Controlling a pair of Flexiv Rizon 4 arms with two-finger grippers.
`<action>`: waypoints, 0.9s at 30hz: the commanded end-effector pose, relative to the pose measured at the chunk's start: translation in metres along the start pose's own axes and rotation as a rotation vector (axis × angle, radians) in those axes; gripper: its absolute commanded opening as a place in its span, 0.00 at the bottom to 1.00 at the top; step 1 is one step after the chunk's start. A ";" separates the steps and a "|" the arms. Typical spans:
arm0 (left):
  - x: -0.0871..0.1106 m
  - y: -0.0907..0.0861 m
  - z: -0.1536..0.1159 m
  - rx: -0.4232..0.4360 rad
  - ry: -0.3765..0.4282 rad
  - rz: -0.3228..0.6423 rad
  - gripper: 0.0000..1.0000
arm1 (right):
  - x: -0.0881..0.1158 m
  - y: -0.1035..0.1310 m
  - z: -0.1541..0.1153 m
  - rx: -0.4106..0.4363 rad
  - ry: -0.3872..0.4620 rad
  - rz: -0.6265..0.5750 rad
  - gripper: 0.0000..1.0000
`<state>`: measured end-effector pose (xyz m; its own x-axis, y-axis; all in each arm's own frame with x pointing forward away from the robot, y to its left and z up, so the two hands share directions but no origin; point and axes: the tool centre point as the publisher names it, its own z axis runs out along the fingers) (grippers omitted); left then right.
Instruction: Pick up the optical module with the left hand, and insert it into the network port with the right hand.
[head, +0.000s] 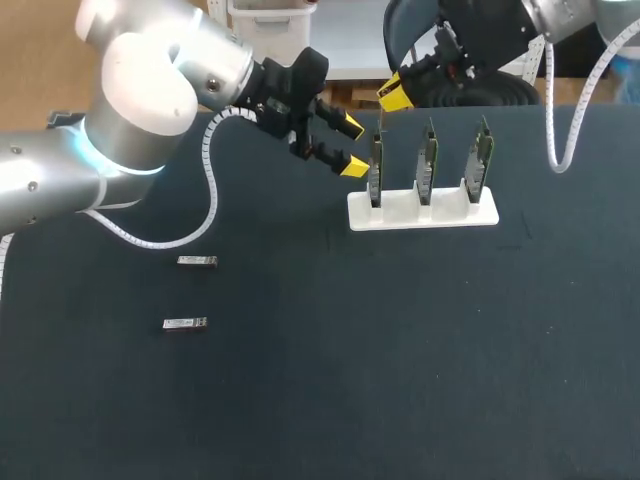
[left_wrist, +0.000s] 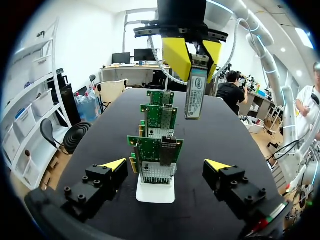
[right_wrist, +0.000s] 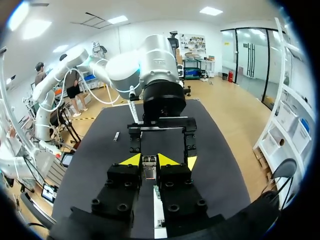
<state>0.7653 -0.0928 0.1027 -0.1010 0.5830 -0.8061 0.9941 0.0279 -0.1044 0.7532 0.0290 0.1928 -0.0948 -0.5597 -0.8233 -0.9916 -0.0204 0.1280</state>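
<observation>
My right gripper hangs over the leftmost of three green network cards and is shut on a silver optical module, which points down. In the right wrist view the module sits between the yellow tips of that gripper. My left gripper is open and holds nothing, just left of the same card. In the left wrist view the left gripper straddles the nearest card without touching it. A metal port cage is on that card.
The cards stand upright in a white holder at the table's back middle. Two spare modules lie on the dark table to the left, one behind the other. My left arm's white cable loops over the table.
</observation>
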 end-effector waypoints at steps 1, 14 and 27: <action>-0.001 0.002 0.001 0.005 0.006 -0.002 1.00 | 0.001 -0.012 0.002 -0.030 0.010 -0.012 0.00; -0.001 0.002 0.001 0.005 0.006 -0.002 1.00 | 0.009 -0.021 0.014 -0.054 0.047 -0.023 0.00; -0.001 0.002 0.001 0.005 0.006 -0.002 1.00 | 0.015 -0.022 0.022 -0.046 0.073 -0.018 0.00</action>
<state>0.7654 -0.0929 0.1027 -0.1009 0.5830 -0.8062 0.9942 0.0278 -0.1044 0.7725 0.0385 0.1676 -0.0681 -0.6136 -0.7867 -0.9875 -0.0707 0.1406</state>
